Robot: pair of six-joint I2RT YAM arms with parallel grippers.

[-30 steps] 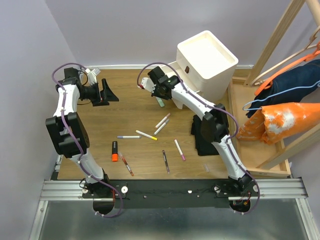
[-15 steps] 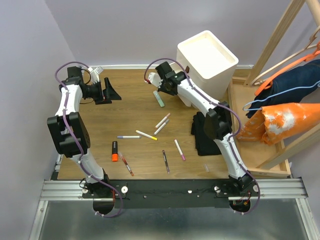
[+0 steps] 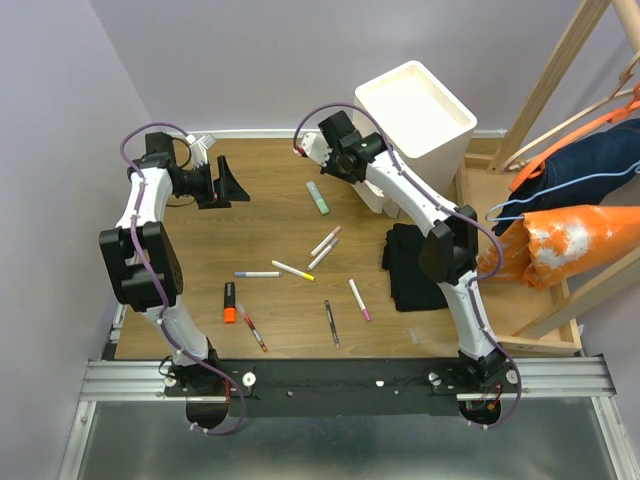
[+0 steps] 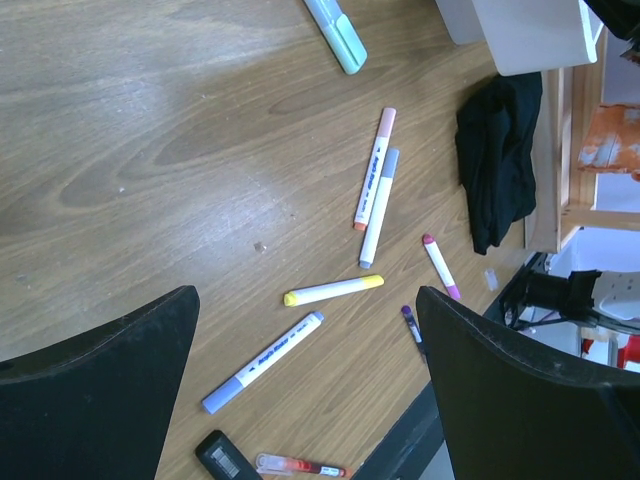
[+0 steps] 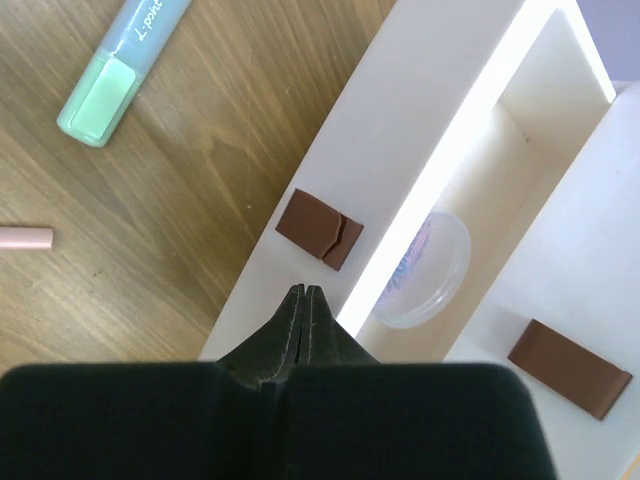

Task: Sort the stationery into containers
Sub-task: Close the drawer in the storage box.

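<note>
Several pens and markers lie loose on the wooden table: a pale-green highlighter [image 3: 318,197] [image 4: 336,35] [image 5: 120,70], a yellow marker [image 3: 292,270] [image 4: 333,290], a blue-capped marker [image 3: 257,273] [image 4: 262,362] and an orange highlighter [image 3: 229,303]. The white cabinet [image 3: 413,125] stands at the back right. Its lower drawer [image 5: 300,160] is pulled out a little, with a clear round dish [image 5: 425,270] inside. My right gripper [image 3: 352,172] [image 5: 305,290] is shut and empty, its tips over the drawer front just below the brown handle [image 5: 320,228]. At the back left, my left gripper [image 3: 220,185] [image 4: 307,310] hangs open above the table.
A folded black cloth [image 3: 410,265] [image 4: 497,160] lies right of the pens. A wooden rack [image 3: 560,150] with orange and blue fabric stands at the right edge. A second brown handle [image 5: 568,368] shows on the drawer above. A small clear cap [image 3: 411,333] lies near the front.
My right gripper has swung away from the green highlighter toward the cabinet's drawer, still shut. The left gripper has drifted slightly right, still open.
</note>
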